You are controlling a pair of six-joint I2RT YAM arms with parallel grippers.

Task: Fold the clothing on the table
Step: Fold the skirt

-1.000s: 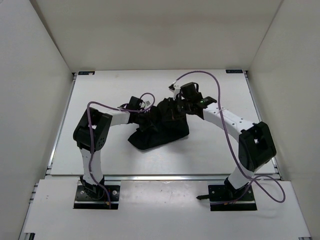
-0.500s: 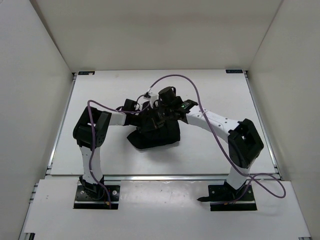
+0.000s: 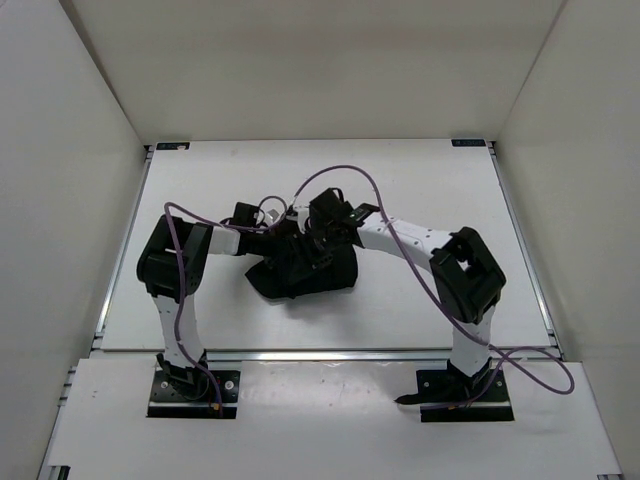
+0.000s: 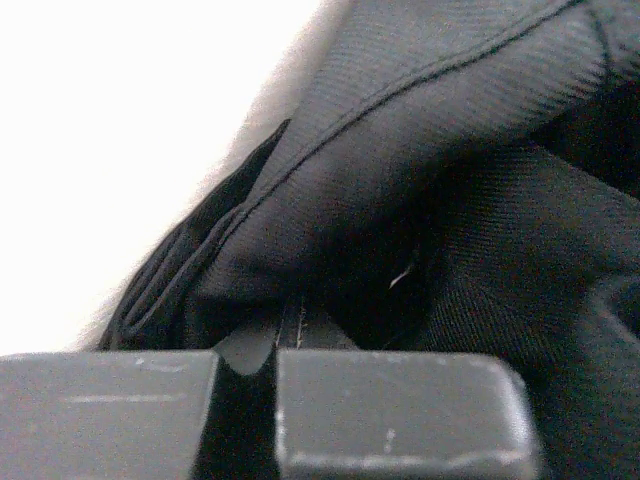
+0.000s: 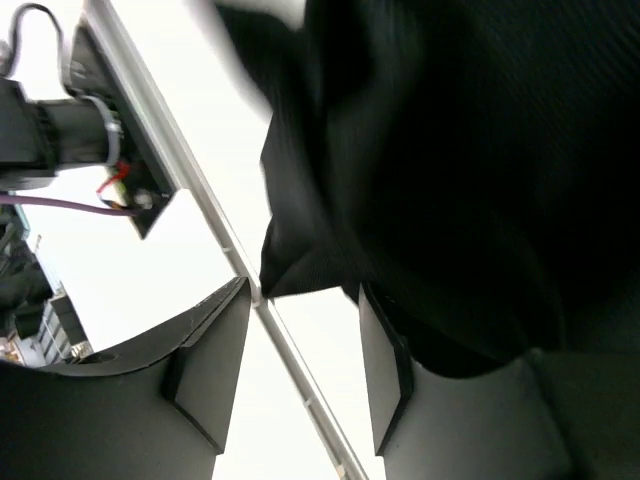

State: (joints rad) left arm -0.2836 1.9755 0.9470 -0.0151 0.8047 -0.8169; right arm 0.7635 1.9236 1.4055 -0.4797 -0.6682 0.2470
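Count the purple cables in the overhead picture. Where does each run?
2. The left cable loops along the left arm; the right cable arcs above the right arm and trails past its base. No more show.

The top view looks steeply down from above and behind both arm bases (image 3: 190, 385), taking in the whole tabletop (image 3: 420, 180). The left wrist view sits pressed against the skirt (image 4: 420, 200), fabric nearly filling it. The right wrist view, tilted, looks past its own claw (image 5: 305, 300) at skirt and tabletop. All 3 share the skirt.
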